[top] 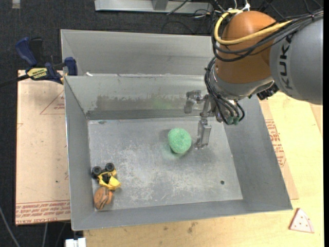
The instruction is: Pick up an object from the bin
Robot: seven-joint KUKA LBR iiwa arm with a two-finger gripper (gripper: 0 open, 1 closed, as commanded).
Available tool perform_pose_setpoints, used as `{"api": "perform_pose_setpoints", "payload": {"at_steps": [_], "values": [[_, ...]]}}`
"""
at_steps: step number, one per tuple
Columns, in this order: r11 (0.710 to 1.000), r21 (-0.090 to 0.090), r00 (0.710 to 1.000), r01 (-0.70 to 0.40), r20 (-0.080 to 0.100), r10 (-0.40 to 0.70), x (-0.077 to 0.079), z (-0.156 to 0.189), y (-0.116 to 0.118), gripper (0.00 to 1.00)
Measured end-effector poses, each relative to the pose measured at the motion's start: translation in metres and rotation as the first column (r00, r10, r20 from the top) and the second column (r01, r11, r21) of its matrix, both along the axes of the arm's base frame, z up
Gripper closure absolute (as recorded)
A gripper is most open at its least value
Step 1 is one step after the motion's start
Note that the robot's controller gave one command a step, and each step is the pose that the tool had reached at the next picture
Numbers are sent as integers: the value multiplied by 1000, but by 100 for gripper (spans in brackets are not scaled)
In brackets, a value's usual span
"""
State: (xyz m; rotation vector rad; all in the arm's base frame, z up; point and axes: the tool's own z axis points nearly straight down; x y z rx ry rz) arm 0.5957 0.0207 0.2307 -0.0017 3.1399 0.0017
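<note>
Green ball (179, 140), mid-floor of bin (154, 189): sits just beside gripper (201, 139), toward the view's left; gripper's opening cannot be told.

Look at your robot's arm (307, 60): it is big, round and grey, with black letters (285, 62) on its side that spell KUKA. At its end you can see a smooth orange cover (247, 32), shaped like a ball. A yellow cable (218, 29) loops over the top of it, and black cables (240, 54) wrap around it. Under the cover, thin dark wires (229, 112) hang in a bunch. The gripper (201, 140) is thin, shiny grey metal.
</note>
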Motion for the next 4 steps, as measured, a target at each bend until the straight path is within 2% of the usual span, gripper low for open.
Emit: {"api": "perform_pose_setpoints", "payload": {"at_steps": [1, 2, 3, 4], "values": [[999, -1, 999, -44, 10, 44, 13, -36, 2, 0], [997, 0, 997, -84, 0, 84, 15, -123, 0, 100], [997, 0, 997, -83, 0, 83, 15, -123, 0, 100], [997, 0, 997, -78, -9, 78, 7, -82, 6, 100]]}}
